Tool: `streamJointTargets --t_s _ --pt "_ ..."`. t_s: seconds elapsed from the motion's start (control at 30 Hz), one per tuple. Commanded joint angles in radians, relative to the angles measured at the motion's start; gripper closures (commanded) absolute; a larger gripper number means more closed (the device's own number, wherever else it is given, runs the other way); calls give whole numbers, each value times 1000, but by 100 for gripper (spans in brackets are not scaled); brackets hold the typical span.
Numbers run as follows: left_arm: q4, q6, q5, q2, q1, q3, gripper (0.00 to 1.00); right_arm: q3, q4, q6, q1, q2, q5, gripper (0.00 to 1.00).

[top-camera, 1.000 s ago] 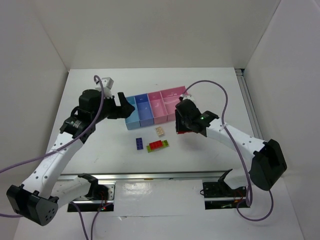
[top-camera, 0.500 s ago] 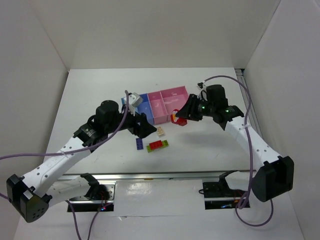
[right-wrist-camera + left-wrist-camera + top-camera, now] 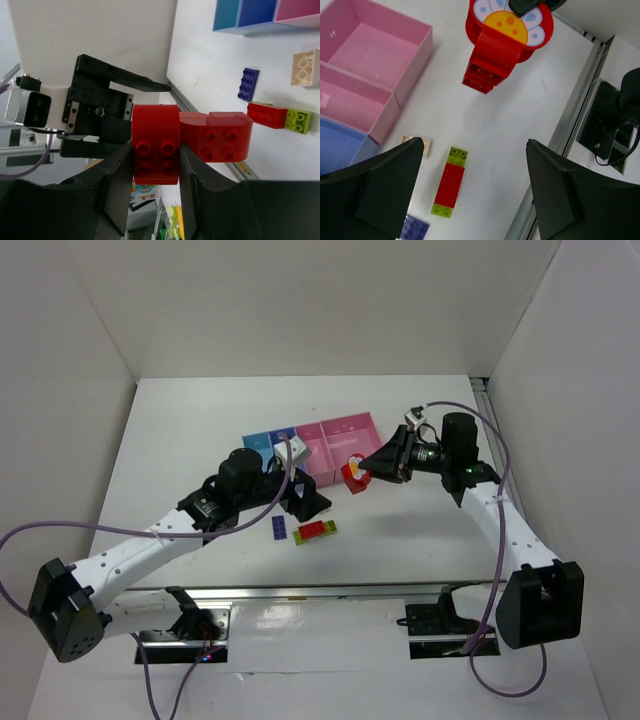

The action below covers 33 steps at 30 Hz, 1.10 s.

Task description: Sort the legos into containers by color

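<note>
Arms meeting at mid-table: my left arm (image 3: 150, 540) lies low and long from its base at the near left, reaching to the middle of the table (image 3: 200, 420). There my left gripper (image 3: 305, 502) hangs with jaws wide apart and nothing between them. My right arm (image 3: 500, 530) rises from the near right, bends and points leftward. My right gripper (image 3: 378, 466) is clamped on the red stepped piece (image 3: 353, 474), held in the air just beside the near corner of the wider pink tray (image 3: 352, 432), not in it. The containers (image 3: 312, 445) stand in a row behind both grippers.

My left wrist camera and the top camera show the piece's flower face, white petals round a yellow centre. My right wrist camera shows only its studded red side.

On the table lie the red-and-lime stack (image 3: 316, 530) and the purple brick (image 3: 278, 528). The beige brick (image 3: 305, 67), hidden under my left gripper from above, shows cut off at the edge of the right wrist view.
</note>
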Motion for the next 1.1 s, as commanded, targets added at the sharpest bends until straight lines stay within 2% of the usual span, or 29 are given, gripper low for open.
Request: streamJointTargets --t_s 0.0,0.17,0.3,0.57,0.77,0.83,0.97,1.07 --pt "206 4 -5 15 -43 3 6 -27 134 70 -25 -43 -117 76" --pt "266 102 -109 80 -123 -3 0 -51 159 93 -44 -53 -153 76" --pt "335 124 -77 122 -145 6 0 -63 148 84 -53 -53 -165 76" --pt "338 214 -125 266 -165 97 0 -72 183 73 -62 -34 -165 76" --pt "395 233 -100 295 -165 121 1 -72 215 84 -62 -34 -156 76" --pt "410 222 -77 306 -165 121 4 -72 215 84 -62 -34 -156 76" --pt "494 204 -90 306 -165 89 16 -72 197 84 -62 -34 -167 76" --pt "536 178 -60 295 -165 66 28 -72 153 44 -62 -25 -176 76"
